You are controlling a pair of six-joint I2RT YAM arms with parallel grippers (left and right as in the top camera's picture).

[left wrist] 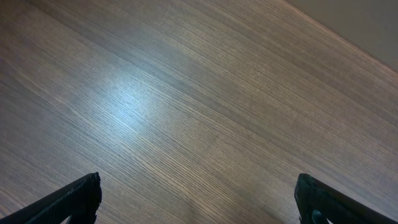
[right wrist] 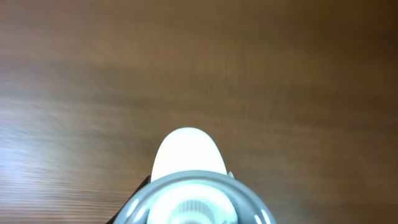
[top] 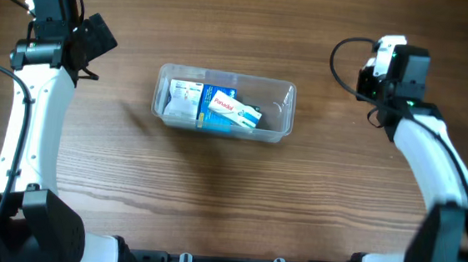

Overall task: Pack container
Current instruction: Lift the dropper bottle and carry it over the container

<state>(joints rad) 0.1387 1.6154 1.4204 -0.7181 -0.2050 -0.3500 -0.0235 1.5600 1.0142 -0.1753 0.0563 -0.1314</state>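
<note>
Overhead, the container [top: 279, 109] sits mid-table with boxes [top: 219, 109] inside, well apart from both arms. The left gripper [left wrist: 198, 186] is spread wide and empty above the table [left wrist: 186, 93]. The right gripper [top: 375, 73] clasps a white bottle [right wrist: 188, 158], which hides its fingers.

Clear container [top: 279, 109] in the middle of the table [top: 229, 197]. Inside, a white box [top: 182, 100] beside a blue box [top: 229, 110]. Left gripper [top: 99, 37] and right gripper [top: 378, 75] far off at the sides.

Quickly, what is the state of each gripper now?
Left gripper: open, holding nothing.
Right gripper: closed on a white bottle.
</note>
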